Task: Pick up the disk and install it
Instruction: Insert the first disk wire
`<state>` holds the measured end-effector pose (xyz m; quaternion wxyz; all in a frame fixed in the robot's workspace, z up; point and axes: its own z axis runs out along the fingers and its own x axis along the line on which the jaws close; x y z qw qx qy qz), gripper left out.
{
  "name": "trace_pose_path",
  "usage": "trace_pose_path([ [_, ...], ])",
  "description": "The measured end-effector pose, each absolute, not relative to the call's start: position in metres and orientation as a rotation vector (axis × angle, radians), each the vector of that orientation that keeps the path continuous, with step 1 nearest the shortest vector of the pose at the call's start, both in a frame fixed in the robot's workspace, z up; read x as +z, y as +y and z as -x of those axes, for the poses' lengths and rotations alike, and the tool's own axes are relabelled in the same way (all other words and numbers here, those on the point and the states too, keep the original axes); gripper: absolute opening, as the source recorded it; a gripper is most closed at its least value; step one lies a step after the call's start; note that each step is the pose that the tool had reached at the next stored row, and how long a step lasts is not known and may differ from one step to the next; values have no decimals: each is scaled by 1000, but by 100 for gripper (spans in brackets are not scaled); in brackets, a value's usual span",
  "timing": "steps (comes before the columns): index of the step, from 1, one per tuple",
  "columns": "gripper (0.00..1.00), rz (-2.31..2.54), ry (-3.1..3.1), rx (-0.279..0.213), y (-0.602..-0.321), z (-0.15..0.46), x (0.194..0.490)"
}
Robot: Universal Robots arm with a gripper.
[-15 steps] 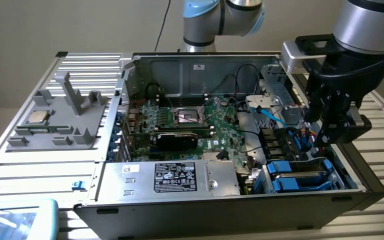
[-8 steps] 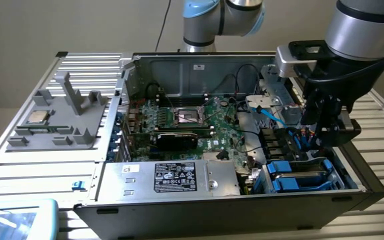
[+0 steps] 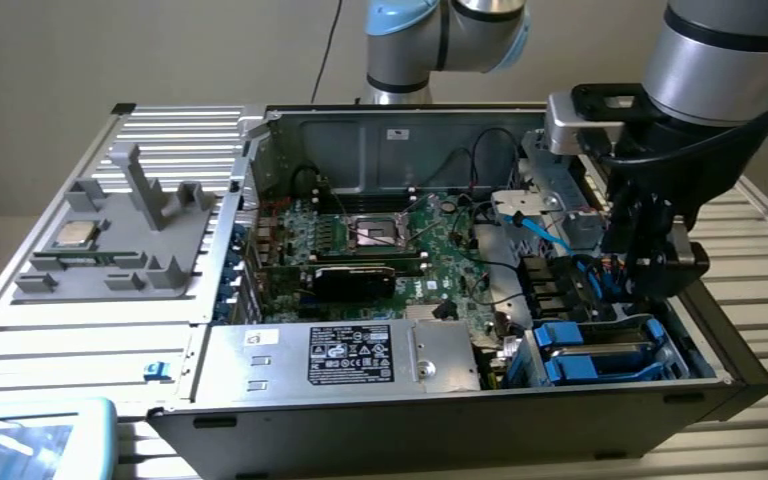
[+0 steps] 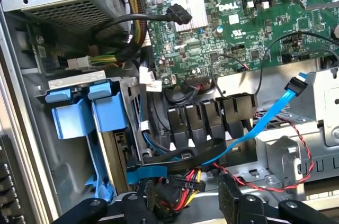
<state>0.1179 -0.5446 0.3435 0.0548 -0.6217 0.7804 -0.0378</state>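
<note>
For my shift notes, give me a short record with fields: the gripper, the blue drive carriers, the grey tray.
Gripper: open, holding nothing, above cables inside the case
Blue drive carriers: two side by side in the bay, untouched by the gripper
Grey tray: outside the case, at the exterior view's left, with a chip on it

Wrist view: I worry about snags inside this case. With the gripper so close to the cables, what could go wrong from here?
1. The open gripper sits right over the blue data cable and the red-black twisted wires; a finger might hook one.
2. The two blue drive carriers stand side by side, so the wrong one might be touched.
</note>
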Motion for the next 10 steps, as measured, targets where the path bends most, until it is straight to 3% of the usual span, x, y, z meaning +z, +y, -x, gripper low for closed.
trace_pose_path([
  [10, 60, 1842, 2389, -133, -544, -111, 344],
])
